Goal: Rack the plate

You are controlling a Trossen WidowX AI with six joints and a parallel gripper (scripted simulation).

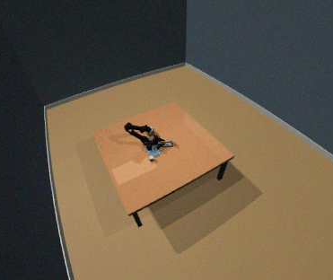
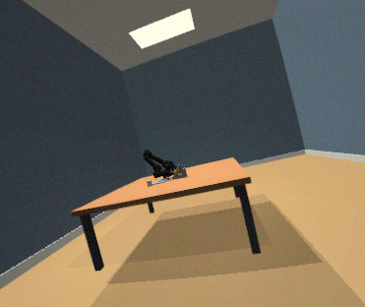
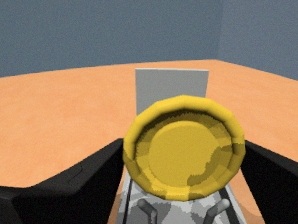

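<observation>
The yellow round plate (image 3: 182, 150) stands roughly upright, its face toward the wrist camera. It shows as a tiny yellow patch in the exterior view (image 2: 176, 172). My gripper (image 3: 181, 145) (image 2: 175, 172) is shut on the plate, one black finger at each side of its rim. The grey dish rack (image 3: 170, 90) (image 1: 169, 144) (image 2: 184, 172) has a tall flat panel behind the plate and a base below it. Two bent rail ends show just below the plate in the wrist view. The plate hides the rack's middle, so I cannot tell whether its lower edge is between the rails.
A blue flat piece (image 1: 153, 153) (image 2: 160, 181) lies on the wooden table (image 1: 195, 157) (image 2: 209, 177) beside the arm. A small pale object (image 1: 151, 158) (image 2: 150, 183) stands at its edge. The rack's panel rises beyond the plate.
</observation>
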